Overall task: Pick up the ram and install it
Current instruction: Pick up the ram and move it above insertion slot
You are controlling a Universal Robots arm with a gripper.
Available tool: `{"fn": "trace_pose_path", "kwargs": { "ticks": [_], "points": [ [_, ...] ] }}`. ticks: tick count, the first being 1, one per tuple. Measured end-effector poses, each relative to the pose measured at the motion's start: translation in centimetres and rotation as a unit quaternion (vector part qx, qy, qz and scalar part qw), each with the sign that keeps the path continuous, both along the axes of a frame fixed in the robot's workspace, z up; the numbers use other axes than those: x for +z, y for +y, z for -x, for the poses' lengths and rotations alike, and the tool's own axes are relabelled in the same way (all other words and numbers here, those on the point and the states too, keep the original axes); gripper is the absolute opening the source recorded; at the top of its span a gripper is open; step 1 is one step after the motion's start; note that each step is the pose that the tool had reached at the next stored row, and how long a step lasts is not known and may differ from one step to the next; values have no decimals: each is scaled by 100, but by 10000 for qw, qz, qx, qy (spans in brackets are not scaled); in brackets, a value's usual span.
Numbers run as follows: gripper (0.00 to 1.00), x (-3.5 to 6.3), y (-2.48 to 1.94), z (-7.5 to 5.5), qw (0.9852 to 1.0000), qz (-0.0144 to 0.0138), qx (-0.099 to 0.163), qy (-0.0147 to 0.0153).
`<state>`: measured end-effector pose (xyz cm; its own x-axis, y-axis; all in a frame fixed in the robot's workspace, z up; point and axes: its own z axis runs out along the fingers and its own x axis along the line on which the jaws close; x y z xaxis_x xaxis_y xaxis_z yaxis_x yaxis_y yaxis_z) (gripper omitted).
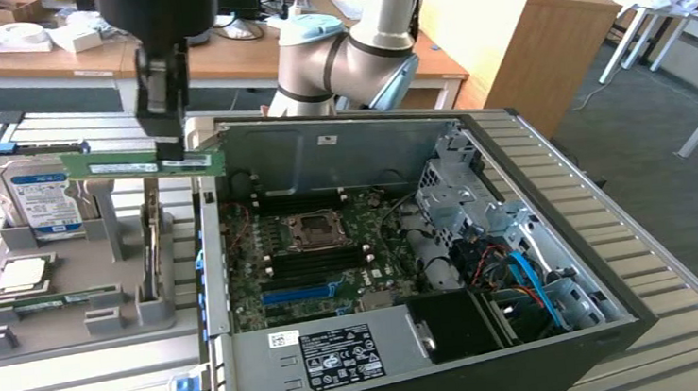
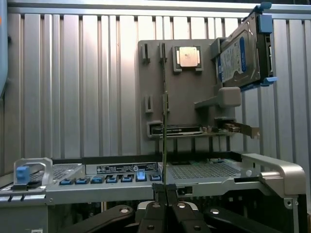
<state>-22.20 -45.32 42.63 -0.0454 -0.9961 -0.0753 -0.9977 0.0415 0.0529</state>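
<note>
Exterior view: nearest, an open computer case (image 1: 590, 350) is seen, and a grey parts tray (image 1: 45, 326) lies beside it at the exterior view's left. Above the tray the ram (image 1: 112, 164) is held level, clamped by the gripper (image 1: 171, 152); farther back a hard drive (image 1: 39, 194) stands.

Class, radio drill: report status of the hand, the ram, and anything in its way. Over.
Hand shut on the ram. Ram held level above the grey holder, beside the open case. Its rim close to the ram's end; clearance unclear.
</note>
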Motion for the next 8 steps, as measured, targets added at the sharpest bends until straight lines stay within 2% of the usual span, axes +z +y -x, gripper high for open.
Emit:
{"fn": "trace_pose_path", "kwargs": {
  "ticks": [8],
  "points": [
    [11,1,0,-203,10000,1,14,0]
  ]
}}
